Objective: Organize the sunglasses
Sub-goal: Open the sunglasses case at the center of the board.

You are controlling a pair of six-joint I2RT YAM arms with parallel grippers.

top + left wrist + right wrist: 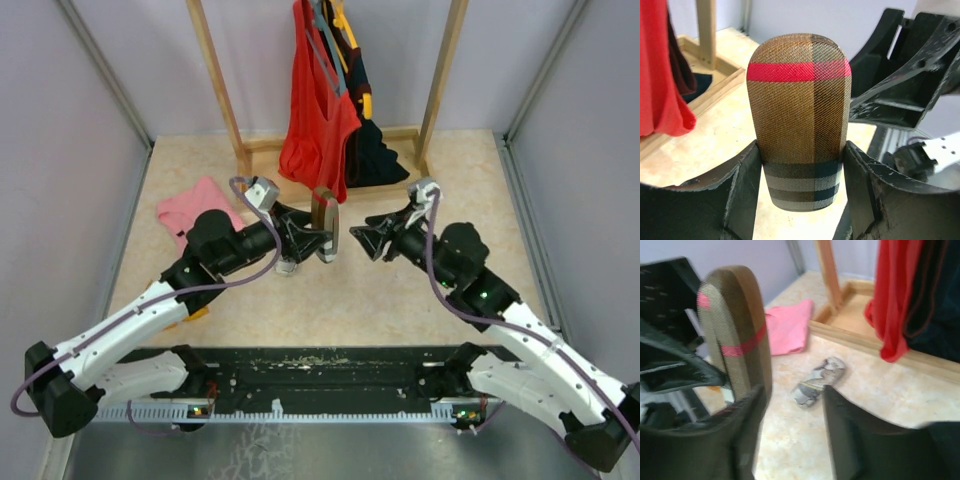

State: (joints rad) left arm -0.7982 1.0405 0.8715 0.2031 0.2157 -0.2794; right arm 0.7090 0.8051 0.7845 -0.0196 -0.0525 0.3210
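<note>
The sunglasses are in none of the views. My left gripper (318, 238) is shut on the brown oblong case (326, 220) with a red stripe and holds it upright above the table's middle. In the left wrist view the case (799, 110) stands between my left gripper's (802, 172) two fingers, gripped near its lower checked end. My right gripper (366, 240) is open and empty just right of the case. In the right wrist view the case (737, 330) stands beside the left finger of my right gripper (792, 412), outside the gap.
A crumpled grey roll (288, 266) lies on the table under the case, also in the right wrist view (819, 379). A pink cloth (192, 210) lies at the back left. A wooden rack (222, 80) with a red garment (318, 110) and a dark one (378, 155) stands at the back.
</note>
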